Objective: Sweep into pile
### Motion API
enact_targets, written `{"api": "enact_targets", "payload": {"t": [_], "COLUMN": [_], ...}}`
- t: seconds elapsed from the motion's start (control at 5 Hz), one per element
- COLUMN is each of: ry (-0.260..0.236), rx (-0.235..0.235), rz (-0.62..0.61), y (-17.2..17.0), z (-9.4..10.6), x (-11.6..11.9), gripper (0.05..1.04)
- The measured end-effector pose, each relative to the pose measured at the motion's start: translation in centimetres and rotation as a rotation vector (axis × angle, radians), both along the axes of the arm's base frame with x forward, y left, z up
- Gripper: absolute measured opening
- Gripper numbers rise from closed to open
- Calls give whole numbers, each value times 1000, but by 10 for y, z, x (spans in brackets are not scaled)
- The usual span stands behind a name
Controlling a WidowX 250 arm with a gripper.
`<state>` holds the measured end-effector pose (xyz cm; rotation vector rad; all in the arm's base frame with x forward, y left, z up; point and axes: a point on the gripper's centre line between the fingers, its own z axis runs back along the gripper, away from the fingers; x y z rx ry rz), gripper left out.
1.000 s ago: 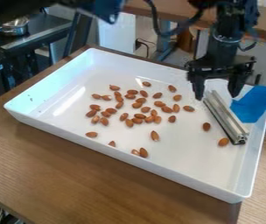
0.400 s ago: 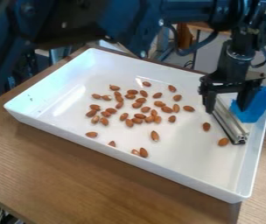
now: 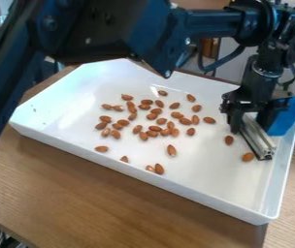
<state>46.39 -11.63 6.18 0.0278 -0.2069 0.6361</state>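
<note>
Your robot arm [image 3: 111, 34] runs off the top and left edges and hides from you the far left corner of the white tray [image 3: 143, 177], rim included. The gripper [image 3: 250, 128] covers the upper end of the metal bar [image 3: 259, 140] and part of the blue sheet [image 3: 282, 118], which the right edge also cuts off. You lose the table [image 3: 79, 193] past the bottom edge. Among the bunched almonds [image 3: 153, 129], some overlap, so you can't make out every outline.
</note>
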Motion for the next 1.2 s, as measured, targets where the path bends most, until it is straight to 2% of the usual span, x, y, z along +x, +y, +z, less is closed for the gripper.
{"api": "enact_targets", "payload": {"t": [0.2,0.4,1.0,1.2], "ry": [-4,-6,-21,-62], "rx": [-5,-11,-35,-26], "rz": [-1,-9,38,74], "y": [9,17,81,101], "z": [-4,-5,-8,-9], "x": [2,2,-8,-21], "gripper": [398,385,385,385]}}
